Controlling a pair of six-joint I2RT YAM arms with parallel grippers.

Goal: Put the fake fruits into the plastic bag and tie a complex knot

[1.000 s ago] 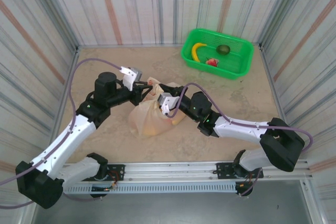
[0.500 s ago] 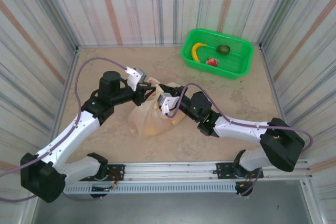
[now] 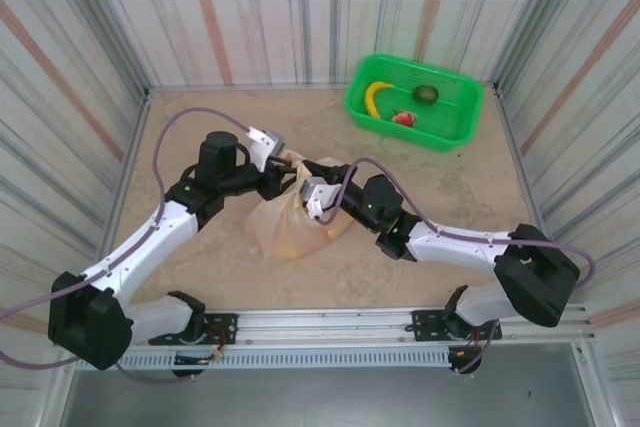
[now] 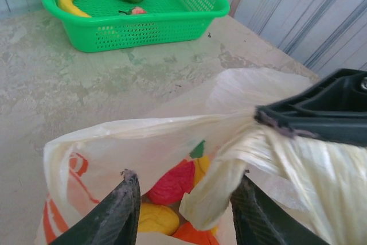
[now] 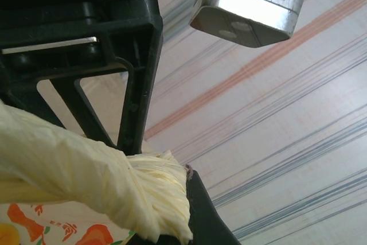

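Grips twisted handle point(image 4: 287, 153) of plastic bag point(image 3: 285, 229) with right pincer point(image 3: 303, 185), clenched. Shows left pincer point(image 4: 186, 190) released, fingers straddling a loose handle strand. Finds bag mid-bench point(image 3: 200, 117), between both arms, with red, yellow, orange fake fruits point(image 4: 172, 181) visible inside. Spots banana point(image 3: 377, 95), avocado point(image 3: 425, 94), red fruit point(image 3: 403, 118) in green basket point(image 3: 455, 134), far right corner, well apart from bag.

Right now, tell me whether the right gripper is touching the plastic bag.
Touching. The left wrist view shows the right gripper, jaws shut on the plastic bag at its twisted handle, with no gap.
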